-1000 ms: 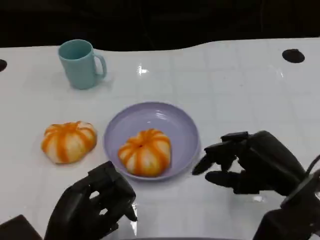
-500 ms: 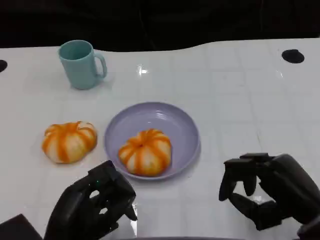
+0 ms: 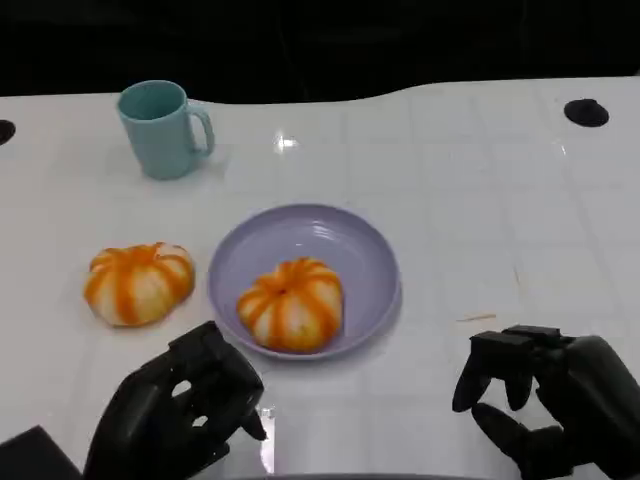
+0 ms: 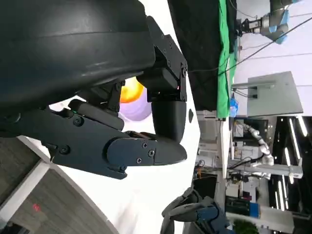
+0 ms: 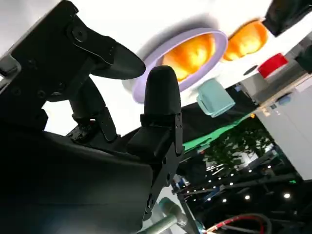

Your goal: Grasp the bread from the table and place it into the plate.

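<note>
One orange-striped round bread (image 3: 290, 304) lies in the front part of the lilac plate (image 3: 335, 225) at the table's middle. A second, similar bread (image 3: 137, 282) sits on the white table just left of the plate. My right hand (image 3: 555, 405) is near the front edge, well right of the plate, fingers bent and nearly closed with nothing in them. My left hand (image 3: 175, 410) hovers at the front left, in front of the plate's rim, holding nothing. The right wrist view shows the plate (image 5: 146, 83), the bread (image 5: 190, 53) in it and the other bread (image 5: 246, 39) beyond.
A teal mug (image 3: 160, 128) stands at the back left, handle to the right. Two black round holes (image 3: 586, 112) mark the table's far corners. The right half of the tabletop is bare white surface.
My right hand has drawn back from beside the plate's right rim toward the front edge and to the right. The bread stays in the plate. My left hand has barely moved.
</note>
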